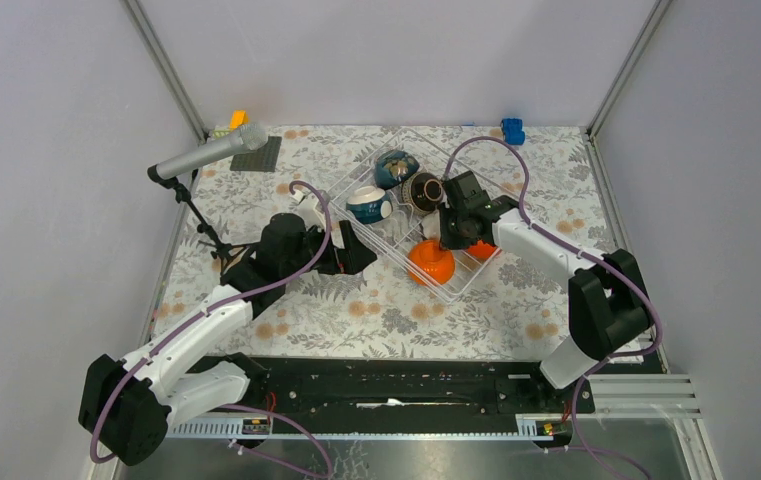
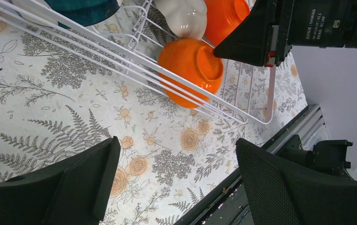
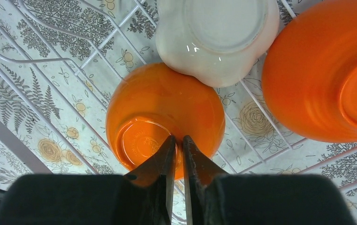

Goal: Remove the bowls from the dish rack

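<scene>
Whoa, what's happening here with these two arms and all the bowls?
The robot is emptying a dish rack. Its right gripper pinches the foot of an upside-down orange bowl at the rack's near corner. The left gripper hangs open over the table beside it, holding nothing. A white bowl, a second orange bowl and three patterned bowls sit in the rack.

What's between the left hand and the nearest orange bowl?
Bare floral cloth, then the dish rack wire wall before the orange bowl; left wrist view.
</scene>
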You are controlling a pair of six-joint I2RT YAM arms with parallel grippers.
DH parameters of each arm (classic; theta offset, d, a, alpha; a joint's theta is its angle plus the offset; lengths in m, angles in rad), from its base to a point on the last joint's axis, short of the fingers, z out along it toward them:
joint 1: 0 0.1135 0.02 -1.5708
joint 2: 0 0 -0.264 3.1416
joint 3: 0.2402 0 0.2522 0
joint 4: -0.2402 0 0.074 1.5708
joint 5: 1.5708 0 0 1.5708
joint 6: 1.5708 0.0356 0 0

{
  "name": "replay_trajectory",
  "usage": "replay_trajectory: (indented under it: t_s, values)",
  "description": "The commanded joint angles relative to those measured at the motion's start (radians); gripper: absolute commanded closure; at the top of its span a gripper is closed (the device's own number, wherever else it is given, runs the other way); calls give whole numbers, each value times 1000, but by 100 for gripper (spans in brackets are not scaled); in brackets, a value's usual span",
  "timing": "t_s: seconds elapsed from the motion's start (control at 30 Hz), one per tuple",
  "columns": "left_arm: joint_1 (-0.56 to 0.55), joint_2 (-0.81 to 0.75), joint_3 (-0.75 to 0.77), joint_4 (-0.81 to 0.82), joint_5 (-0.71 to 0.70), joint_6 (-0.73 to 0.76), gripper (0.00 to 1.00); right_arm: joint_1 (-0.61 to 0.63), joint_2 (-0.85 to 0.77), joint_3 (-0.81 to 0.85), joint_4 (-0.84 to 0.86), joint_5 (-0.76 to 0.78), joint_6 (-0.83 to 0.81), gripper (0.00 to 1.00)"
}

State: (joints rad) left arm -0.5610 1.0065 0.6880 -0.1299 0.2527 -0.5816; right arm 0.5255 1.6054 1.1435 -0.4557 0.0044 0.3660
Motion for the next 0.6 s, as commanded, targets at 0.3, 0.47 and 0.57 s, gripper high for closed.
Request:
replay_trajectory:
  t_s: [0.3,0.47,0.57]
  values:
    - [-4,-29,15,24,-11,-2,1,-2,-138,-37,34,-48,-22,31]
    - [-3,-47,-36,61,12,-25,1,-3,-150,-59,23,-84,-69,0]
    - [-4,-44,-59,87,37,-40,1,3,-97,-28,-24,-95,-91,0]
